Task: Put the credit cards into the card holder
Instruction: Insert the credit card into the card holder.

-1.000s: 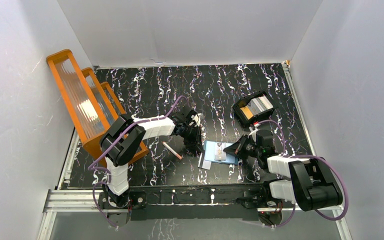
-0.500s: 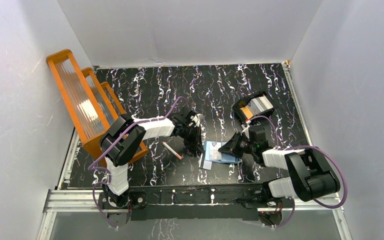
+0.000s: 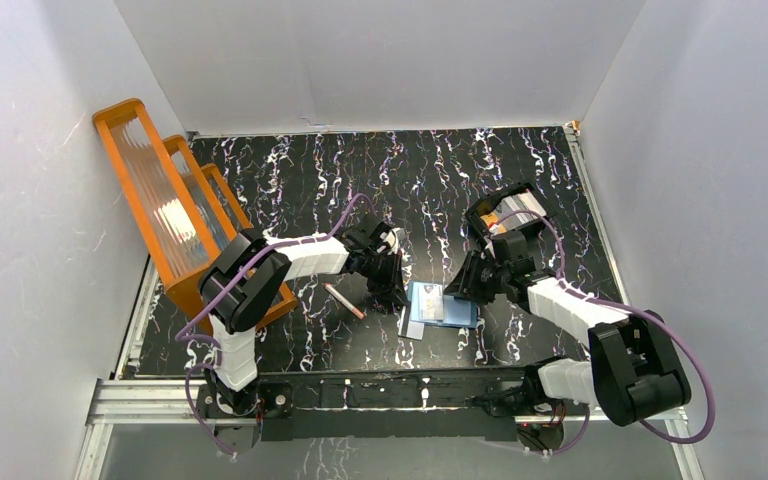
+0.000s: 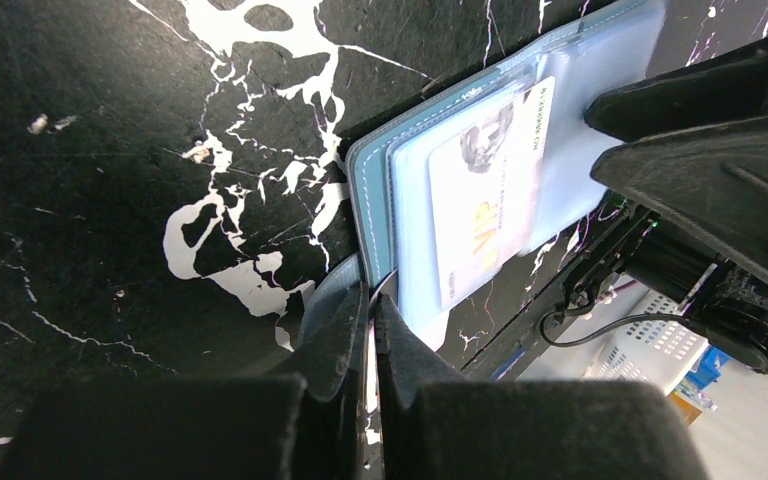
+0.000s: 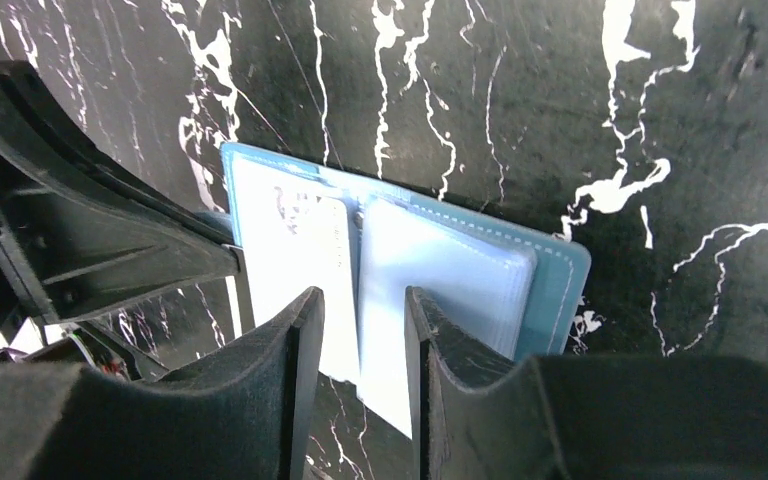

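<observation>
The teal-blue card holder (image 3: 457,312) lies open on the table, its light blue pockets (image 5: 450,270) facing up. A white credit card (image 4: 485,190) sits in its left pocket, also seen as the pale card (image 5: 310,262) from the right wrist. My left gripper (image 4: 370,300) is shut on the thin flap at the holder's left edge and pins it down. My right gripper (image 5: 360,320) hovers open just over the holder's middle fold with nothing between its fingers. More credit cards (image 3: 512,212), orange and silver, stand in the black tray (image 3: 480,228).
A thin pink-brown stick (image 3: 344,300) lies left of the left gripper (image 3: 397,293). The big orange ribbed rack (image 3: 165,205) stands along the left wall. The right gripper (image 3: 463,287) is between the holder and the tray. White walls enclose the table.
The right gripper has opened and let go of the white card, which stays in the holder's pocket. Its wrist has turned a little. The left gripper has held still.
</observation>
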### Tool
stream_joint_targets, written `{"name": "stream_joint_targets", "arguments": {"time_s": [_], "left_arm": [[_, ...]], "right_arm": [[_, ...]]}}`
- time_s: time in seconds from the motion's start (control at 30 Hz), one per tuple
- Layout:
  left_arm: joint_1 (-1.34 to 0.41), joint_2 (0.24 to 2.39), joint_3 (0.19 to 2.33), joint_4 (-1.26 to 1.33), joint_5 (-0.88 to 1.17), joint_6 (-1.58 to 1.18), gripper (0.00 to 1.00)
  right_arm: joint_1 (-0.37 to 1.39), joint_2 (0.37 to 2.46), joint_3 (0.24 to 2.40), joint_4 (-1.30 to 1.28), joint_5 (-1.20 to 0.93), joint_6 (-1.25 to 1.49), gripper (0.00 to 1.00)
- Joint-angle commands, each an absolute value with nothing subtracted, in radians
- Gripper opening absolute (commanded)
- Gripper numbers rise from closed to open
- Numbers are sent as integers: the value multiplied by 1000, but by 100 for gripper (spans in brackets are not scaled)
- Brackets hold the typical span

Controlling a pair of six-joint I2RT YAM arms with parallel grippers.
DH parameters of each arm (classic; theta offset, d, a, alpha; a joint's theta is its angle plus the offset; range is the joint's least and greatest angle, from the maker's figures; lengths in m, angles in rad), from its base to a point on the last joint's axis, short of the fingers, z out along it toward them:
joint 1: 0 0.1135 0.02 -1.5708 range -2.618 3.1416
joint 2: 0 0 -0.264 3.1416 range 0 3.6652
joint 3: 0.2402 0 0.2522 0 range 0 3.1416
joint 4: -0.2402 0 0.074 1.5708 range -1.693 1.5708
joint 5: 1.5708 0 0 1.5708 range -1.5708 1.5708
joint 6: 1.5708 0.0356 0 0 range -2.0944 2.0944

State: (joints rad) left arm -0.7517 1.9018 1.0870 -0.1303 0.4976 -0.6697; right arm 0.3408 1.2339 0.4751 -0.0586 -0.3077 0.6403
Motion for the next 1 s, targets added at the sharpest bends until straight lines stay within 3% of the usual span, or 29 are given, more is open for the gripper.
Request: {"name": "stream_joint_targets", "arguments": {"time_s": [0.0,0.3,0.5,0.77,0.97], "left_arm": [[-758,1884,1070,-186,464,-662,0],[-765,1883,1068,-184,464,-675,0],[-773,1877,1068,-191,466,-684,0],[-773,1827,1081,-263,406,-666,0],[-772,1798,1095,-332,354,-637,0]], "right_arm": [[352,1247,500,-98,-301,627,43],[442,1332,513,-29,-281,688,42],[513,1363,546,16,-287,717,30],[561,1419,569,61,-299,735,30],[559,1375,612,-67,-213,682,34]]}}
